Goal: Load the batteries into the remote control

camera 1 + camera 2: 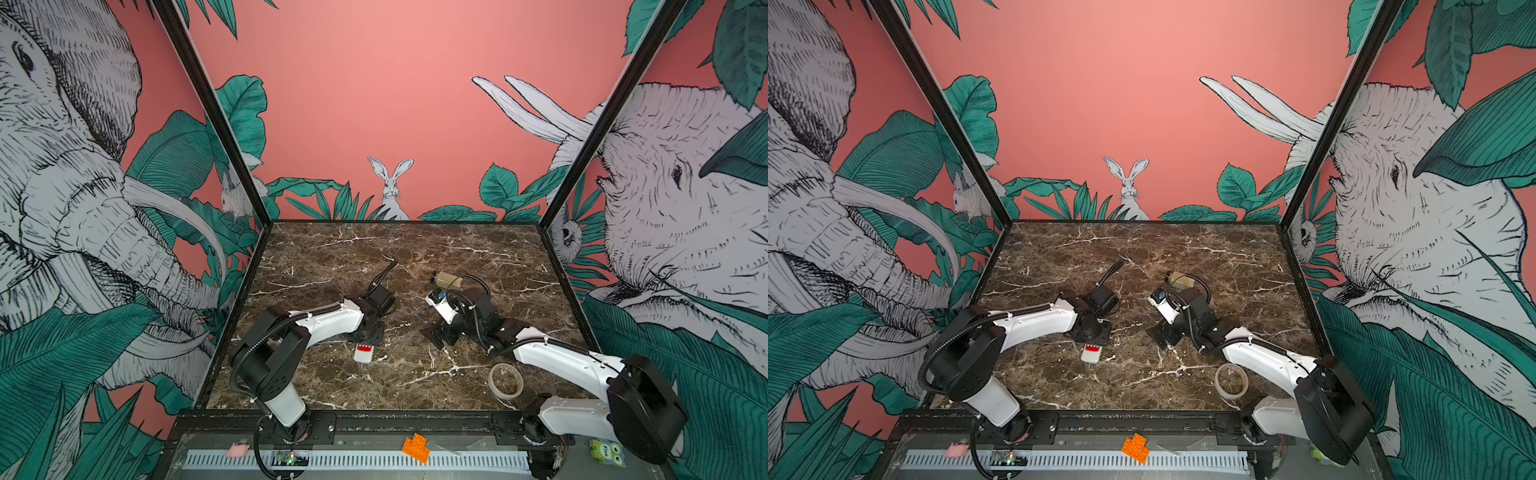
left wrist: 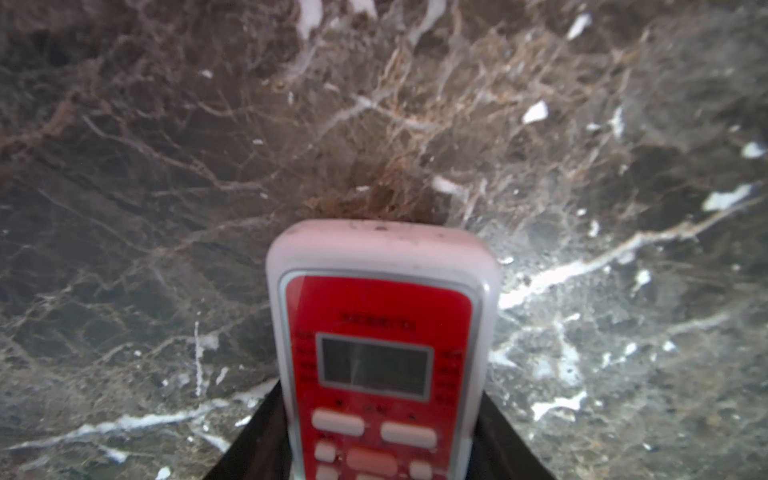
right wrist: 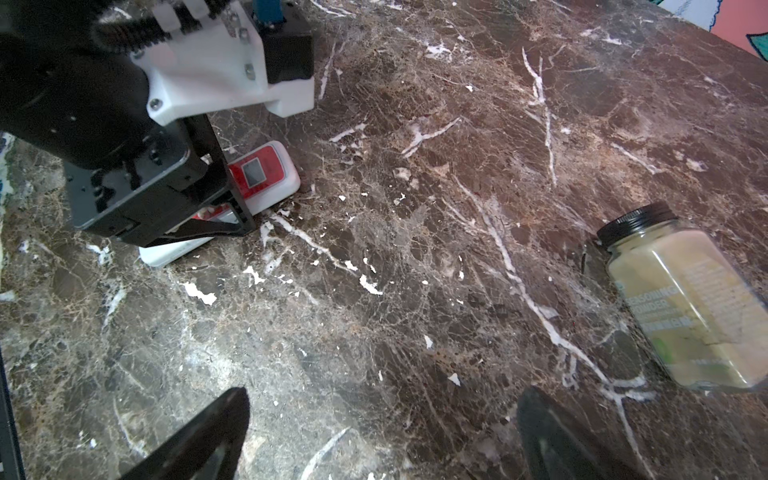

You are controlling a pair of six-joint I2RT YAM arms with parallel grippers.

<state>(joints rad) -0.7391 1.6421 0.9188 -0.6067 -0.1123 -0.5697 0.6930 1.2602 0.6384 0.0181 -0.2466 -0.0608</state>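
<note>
The left arm is reaching in from the near left, the left gripper (image 1: 367,338) pointing down and pinching the remote control (image 1: 363,354) by its sides. The right arm is bending in from the near right, the right gripper (image 1: 436,336) hanging well above the table, jaws spread wide.

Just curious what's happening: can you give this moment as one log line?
left fingers: gripping remote control, red face up on table | right fingers: open, empty | batteries: not in view

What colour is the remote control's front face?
The remote control front is red; left wrist view shows it best.
</note>
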